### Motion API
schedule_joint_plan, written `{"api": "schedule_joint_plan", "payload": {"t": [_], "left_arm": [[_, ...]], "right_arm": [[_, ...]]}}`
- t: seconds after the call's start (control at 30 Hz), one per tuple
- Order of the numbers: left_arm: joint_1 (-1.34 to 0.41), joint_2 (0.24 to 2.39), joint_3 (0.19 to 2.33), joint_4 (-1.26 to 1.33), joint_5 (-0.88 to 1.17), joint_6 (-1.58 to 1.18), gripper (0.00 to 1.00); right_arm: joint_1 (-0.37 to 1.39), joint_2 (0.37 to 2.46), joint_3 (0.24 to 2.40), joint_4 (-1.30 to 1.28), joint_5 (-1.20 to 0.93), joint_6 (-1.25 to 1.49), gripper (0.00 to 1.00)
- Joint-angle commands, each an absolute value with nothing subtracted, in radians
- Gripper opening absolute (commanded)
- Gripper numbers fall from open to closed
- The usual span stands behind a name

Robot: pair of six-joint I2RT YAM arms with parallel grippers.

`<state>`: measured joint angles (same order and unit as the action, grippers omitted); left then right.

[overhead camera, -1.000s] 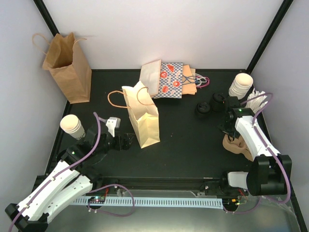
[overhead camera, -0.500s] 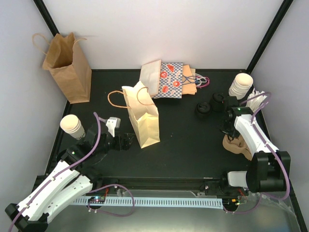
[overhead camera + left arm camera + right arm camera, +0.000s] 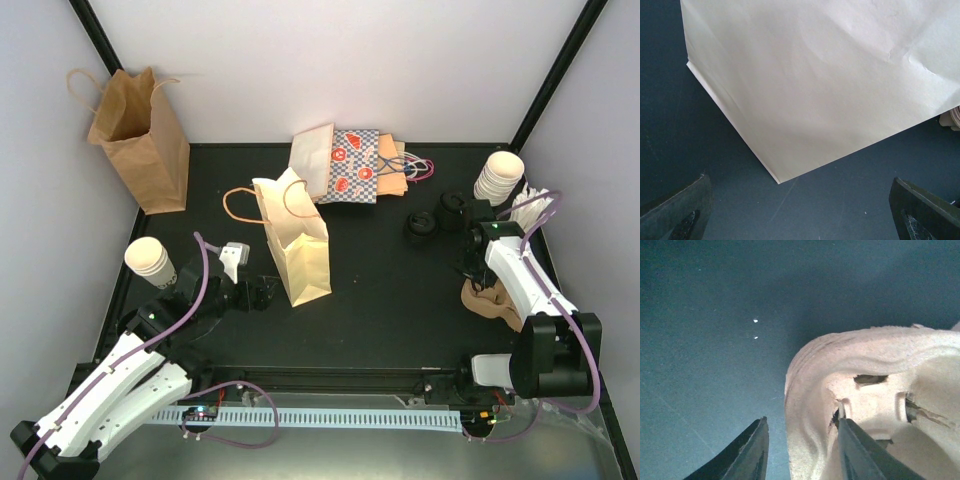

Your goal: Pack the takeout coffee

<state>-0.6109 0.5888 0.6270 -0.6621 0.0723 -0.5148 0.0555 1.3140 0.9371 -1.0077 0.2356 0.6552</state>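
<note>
At upper right of the top view the cups (image 3: 499,178) are stacked; they are judged light and crushable, best pinched gently below the rim. The left gripper (image 3: 800,212) is spread wide; the right gripper (image 3: 801,437) is set narrowly astride a pulp tray (image 3: 875,370), unclamped.

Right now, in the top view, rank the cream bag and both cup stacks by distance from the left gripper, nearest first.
1. cream bag, standing just ahead of the left gripper.
2. left cup stack, by the table's left edge.
3. right cup stack, across the table in the far right corner.
</note>
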Motion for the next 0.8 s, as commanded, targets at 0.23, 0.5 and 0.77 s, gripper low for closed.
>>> {"api": "schedule_joint_plan", "payload": {"t": [0.23,0.5,0.77], "left_arm": [[-0.613,0.583,0.650,-0.648,0.085,-0.496,0.99],[-0.613,0.582,0.652,-0.648,0.086,-0.495,0.99],[-0.614,0.582,0.652,-0.648,0.085,-0.496,0.99]], "right_arm": [[0.056,1.359,0.962,-1.067,0.318,0.703,0.48],[0.060,1.348,0.968,-1.080,0.317,0.704,0.31],[0.067,1.317,1.002,-1.110,0.303,0.695,0.26]]}}
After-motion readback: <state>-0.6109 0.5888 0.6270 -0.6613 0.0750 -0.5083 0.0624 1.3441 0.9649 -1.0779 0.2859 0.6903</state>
